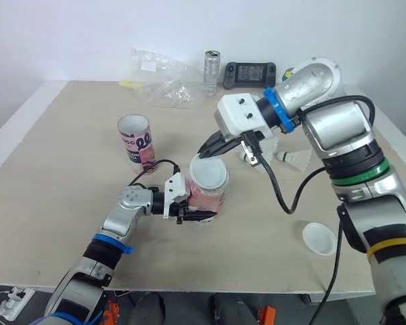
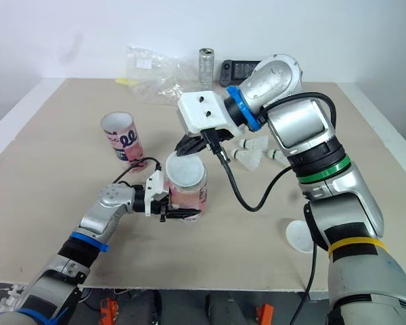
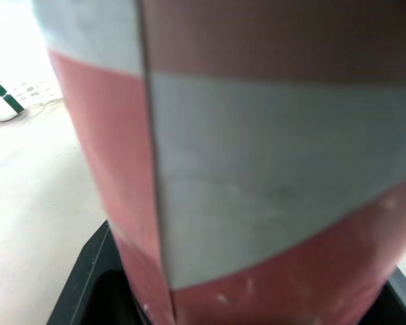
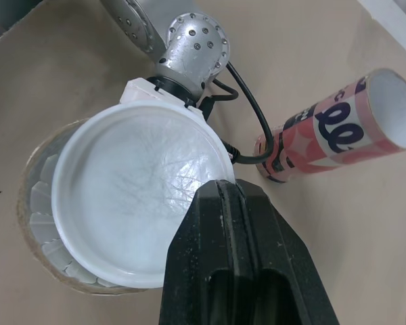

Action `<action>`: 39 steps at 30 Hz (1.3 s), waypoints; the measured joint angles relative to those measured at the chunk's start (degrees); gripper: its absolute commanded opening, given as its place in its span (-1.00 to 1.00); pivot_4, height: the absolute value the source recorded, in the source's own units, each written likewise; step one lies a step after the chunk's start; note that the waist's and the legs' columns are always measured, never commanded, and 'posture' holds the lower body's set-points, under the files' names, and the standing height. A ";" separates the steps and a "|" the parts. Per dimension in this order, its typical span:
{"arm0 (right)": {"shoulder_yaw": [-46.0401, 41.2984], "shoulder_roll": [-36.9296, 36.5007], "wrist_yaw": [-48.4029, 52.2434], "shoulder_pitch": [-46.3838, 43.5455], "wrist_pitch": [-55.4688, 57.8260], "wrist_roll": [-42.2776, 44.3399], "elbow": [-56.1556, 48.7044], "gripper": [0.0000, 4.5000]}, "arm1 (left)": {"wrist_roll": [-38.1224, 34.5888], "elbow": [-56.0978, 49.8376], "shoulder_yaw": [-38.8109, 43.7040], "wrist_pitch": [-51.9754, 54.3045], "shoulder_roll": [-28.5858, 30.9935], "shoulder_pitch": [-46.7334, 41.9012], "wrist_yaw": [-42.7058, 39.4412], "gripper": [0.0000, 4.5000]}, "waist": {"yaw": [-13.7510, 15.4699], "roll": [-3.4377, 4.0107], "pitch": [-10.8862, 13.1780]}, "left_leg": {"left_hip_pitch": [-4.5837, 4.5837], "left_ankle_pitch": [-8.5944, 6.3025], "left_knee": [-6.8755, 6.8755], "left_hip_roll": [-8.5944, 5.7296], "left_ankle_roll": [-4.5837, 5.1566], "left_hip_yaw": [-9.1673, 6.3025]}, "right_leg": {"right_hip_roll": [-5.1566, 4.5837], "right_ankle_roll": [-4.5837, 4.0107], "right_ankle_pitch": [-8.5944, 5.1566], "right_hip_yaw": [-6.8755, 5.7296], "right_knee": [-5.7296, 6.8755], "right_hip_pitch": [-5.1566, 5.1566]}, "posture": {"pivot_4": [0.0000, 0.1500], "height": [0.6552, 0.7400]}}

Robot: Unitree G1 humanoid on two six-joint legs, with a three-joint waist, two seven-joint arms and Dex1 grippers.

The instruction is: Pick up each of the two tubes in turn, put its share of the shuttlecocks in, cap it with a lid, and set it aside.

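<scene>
Leftmost on the counter (image 1: 54,203), an open tube (image 1: 135,139) stands upright, pink and white, with large dark looped script; no word of it can be read. Just right of it, the left hand (image 1: 197,217) is clamped on the base of the held tube (image 1: 210,193), one black finger on each side. This tube bears pink and white bands. Above it, the right hand (image 1: 204,154) pinches the rim of a white lid (image 4: 139,210), fingers closed. The lid lies over the tube's mouth, and the feather tips of the shuttlecocks (image 4: 44,223) inside show along one edge. Further right, loose shuttlecocks (image 1: 294,159) lie behind the right arm and its cable. A spare lid (image 1: 319,238) rests near the front edge. At the back are a plastic bag (image 1: 162,78), a can (image 1: 212,72) and a handheld console (image 1: 250,70).
</scene>
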 measured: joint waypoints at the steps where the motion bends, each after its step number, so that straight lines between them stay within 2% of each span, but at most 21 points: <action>1: 0.10 -0.34 0.05 0.00 0.06 0.35 -0.55 -0.99 | 0.00 0.00 -0.01 -0.03 0.00 0.00 0.03 0.09 | 0.00 0.00 0.00 | 0.00 0.00 0.00 0.00 0.00 0.00 | 0.00 -0.01 -0.01 0.00 0.00 0.00 | 1.00 0.61; 12: 0.75 -2.25 0.34 -2.84 3.56 6.11 -3.98 -0.99 | 0.01 0.32 0.02 -0.27 0.19 0.00 -0.17 0.09 | -0.03 0.00 0.00 | 0.02 0.00 0.00 0.01 -0.01 0.01 | 0.00 -0.19 -0.08 0.01 0.00 -0.02 | 1.00 0.61; 39: 3.26 -3.56 0.36 -0.57 -2.64 1.06 -3.44 -0.99 | 0.10 0.11 -0.09 -0.04 0.20 -0.01 -0.13 0.09 | -0.03 -0.01 0.00 | 0.01 -0.02 -0.02 0.01 -0.04 0.01 | 0.00 -0.20 -0.14 0.01 -0.01 -0.03 | 1.00 0.61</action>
